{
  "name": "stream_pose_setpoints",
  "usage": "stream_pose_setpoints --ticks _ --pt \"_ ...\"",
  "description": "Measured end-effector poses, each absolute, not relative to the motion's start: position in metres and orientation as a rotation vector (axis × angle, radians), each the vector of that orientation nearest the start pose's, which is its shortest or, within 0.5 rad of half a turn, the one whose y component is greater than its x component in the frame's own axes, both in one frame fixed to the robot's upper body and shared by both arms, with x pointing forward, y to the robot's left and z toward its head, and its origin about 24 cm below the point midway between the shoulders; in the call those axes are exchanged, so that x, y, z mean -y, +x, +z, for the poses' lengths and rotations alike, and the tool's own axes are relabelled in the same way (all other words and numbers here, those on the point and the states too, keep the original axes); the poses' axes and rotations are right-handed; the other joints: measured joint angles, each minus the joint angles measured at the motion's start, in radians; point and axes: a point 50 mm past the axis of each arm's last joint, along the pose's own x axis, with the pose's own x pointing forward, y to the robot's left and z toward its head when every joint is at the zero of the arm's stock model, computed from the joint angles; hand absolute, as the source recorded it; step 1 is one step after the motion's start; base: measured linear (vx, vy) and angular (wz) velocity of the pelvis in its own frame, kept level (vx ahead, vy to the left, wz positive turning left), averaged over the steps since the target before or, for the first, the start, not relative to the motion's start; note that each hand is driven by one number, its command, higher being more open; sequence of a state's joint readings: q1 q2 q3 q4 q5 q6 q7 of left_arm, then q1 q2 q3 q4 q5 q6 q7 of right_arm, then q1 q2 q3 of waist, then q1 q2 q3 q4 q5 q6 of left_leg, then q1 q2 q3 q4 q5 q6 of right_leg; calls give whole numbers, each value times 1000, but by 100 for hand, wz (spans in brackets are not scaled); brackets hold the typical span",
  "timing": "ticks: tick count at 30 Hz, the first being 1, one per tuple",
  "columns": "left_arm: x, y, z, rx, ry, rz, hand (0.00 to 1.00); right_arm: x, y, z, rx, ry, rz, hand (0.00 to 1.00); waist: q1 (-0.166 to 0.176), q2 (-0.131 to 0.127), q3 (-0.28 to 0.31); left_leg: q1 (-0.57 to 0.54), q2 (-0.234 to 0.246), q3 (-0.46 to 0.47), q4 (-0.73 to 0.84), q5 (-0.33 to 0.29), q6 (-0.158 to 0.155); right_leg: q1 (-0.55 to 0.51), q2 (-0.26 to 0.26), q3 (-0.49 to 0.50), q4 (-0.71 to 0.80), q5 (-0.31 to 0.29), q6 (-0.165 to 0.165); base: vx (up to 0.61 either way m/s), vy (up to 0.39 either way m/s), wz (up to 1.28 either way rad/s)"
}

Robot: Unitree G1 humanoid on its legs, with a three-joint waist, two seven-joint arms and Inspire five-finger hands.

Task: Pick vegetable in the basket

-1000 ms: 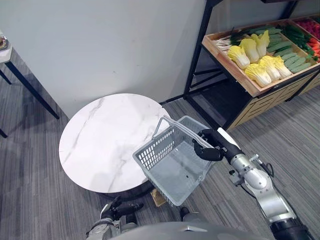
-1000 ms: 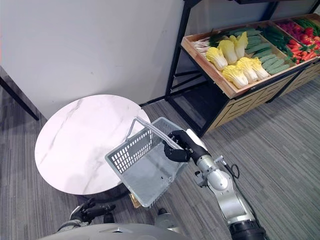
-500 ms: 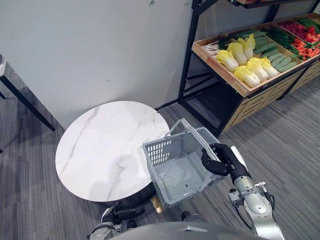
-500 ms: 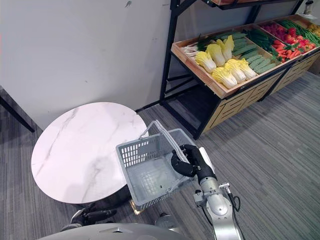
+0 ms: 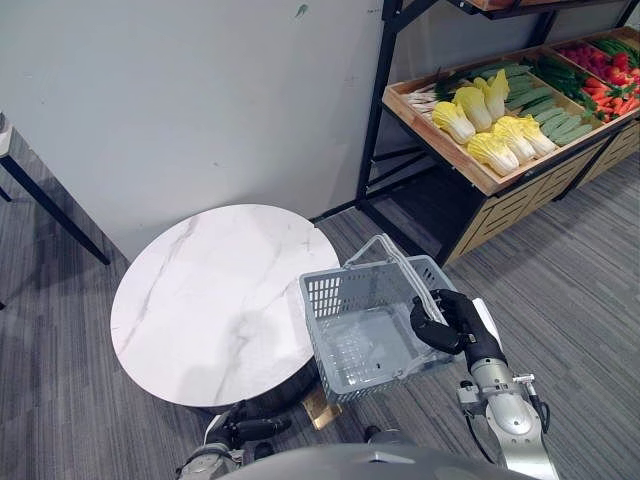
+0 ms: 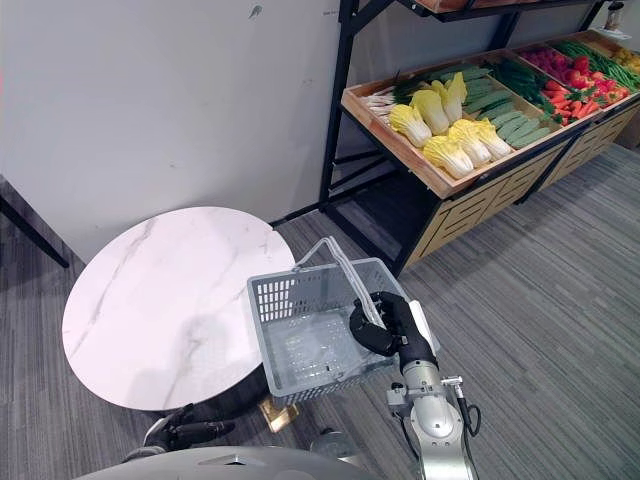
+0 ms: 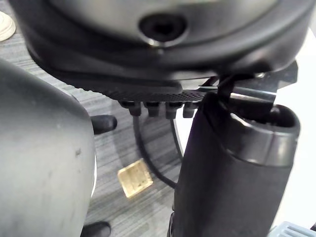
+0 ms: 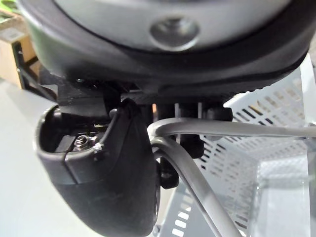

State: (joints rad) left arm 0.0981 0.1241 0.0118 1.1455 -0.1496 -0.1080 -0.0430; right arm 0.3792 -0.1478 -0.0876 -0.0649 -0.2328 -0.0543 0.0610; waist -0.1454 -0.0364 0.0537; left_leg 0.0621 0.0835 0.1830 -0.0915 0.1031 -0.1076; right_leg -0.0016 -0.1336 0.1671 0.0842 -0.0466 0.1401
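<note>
A grey plastic basket with latticed walls is held in the air, tilted, just beside the round white marble-topped table; its near corner overlaps the table's edge in the eye views. Nothing can be made out inside the basket. Its two grey handles are raised together and are gripped by the right hand, whose fingers are curled round them, with the thumb closed against them from the other side.

The vegetables are kept well apart from the basket, in a slanted wooden crate on a black metal rack at the upper right. Pale yellow cabbages are laid there in two groups, with green cucumbers beside them and red vegetables in the next compartment, which is cut off by the frame edge.

The left hand is seen low by the floor, below the table; its fingers are spread. A small tan square block lies on the grey carpet near it.
</note>
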Motion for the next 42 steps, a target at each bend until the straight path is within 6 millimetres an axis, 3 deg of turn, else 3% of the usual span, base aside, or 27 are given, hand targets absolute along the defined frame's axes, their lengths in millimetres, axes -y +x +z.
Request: stream_pose_setpoints --ticks 7,10,13,20,28,31,32,34,36,37,38,39,40,41,42 --pt "-201 78 -165 -1110 -40 164 100 210 165 -10 -277 -385 -45 0 9 -8 5 30 2 36 4 -16 5 0 6 35 19 -9 -1 5 -3 -15" --pt "-203 79 -164 -1101 -34 180 100 207 165 -11 -277 -377 -33 0 27 -26 13 76 15 101 6 -31 -8 -15 24 104 52 -8 -2 1 -8 -66" --pt "-205 80 -164 -1098 -32 190 100 209 163 -12 -286 -365 -57 0 21 -45 27 100 18 148 55 -72 -10 -7 35 150 68 -12 -2 1 4 -51" --pt "-209 76 -163 -1091 -47 236 100 240 133 -13 -378 -415 -210 0 2 -60 41 105 32 159 182 -163 -6 40 28 167 94 -44 -13 1 16 -9" --pt "-207 71 -164 -1096 -66 261 100 268 101 -4 -435 -485 -389 0 -26 -49 49 121 62 158 323 -260 -8 107 33 158 112 -78 -28 13 24 1" --pt "-203 73 -162 -1075 -64 250 100 267 87 4 -428 -474 -465 0 -31 -29 56 76 132 197 477 -335 -11 97 61 172 124 -78 -30 -9 69 -28" --pt "-200 74 -162 -1069 -69 248 100 265 85 7 -419 -473 -468 0 -30 -11 60 49 183 219 560 -383 -13 83 94 198 136 -74 -26 -49 87 -59" --pt "-199 76 -162 -1063 -63 247 100 262 86 8 -412 -464 -462 0 -29 1 65 35 245 267 636 -435 -16 61 138 240 147 -45 -13 -54 140 -101" --pt "-200 80 -161 -1052 -41 244 100 258 88 7 -406 -448 -462 0 -21 13 75 32 296 334 676 -458 -10 13 171 199 169 10 -26 -53 98 -112" --pt "-199 89 -159 -1037 -23 233 100 256 88 6 -405 -438 -474 0 -24 23 88 35 312 364 684 -457 1 -5 161 103 161 39 -57 -107 35 -88" --pt "-200 94 -158 -1030 -14 224 100 256 87 6 -407 -435 -485 0 -23 18 97 34 316 404 680 -447 17 -26 122 -29 176 24 -95 -103 21 -78" --pt "-200 96 -158 -1025 -12 223 100 256 88 6 -403 -435 -488 0 -23 15 106 35 316 420 680 -446 21 -47 92 -99 234 1 -118 -62 56 -63" --pt "-200 99 -158 -1029 -10 223 100 257 88 6 -401 -437 -502 0 -27 13 119 35 311 446 678 -440 31 -78 22 -215 374 -40 -139 -50 72 -52" --pt "-201 99 -159 -1042 -10 226 100 258 89 7 -394 -440 -515 0 -29 13 119 35 307 468 671 -429 35 -94 -45 -276 517 -81 -148 -61 72 -48" --pt "-202 99 -159 -1044 -11 231 100 259 91 8 -387 -441 -519 0 -29 11 120 35 305 477 668 -424 33 -95 -77 -294 578 -98 -162 -77 -6 -58"
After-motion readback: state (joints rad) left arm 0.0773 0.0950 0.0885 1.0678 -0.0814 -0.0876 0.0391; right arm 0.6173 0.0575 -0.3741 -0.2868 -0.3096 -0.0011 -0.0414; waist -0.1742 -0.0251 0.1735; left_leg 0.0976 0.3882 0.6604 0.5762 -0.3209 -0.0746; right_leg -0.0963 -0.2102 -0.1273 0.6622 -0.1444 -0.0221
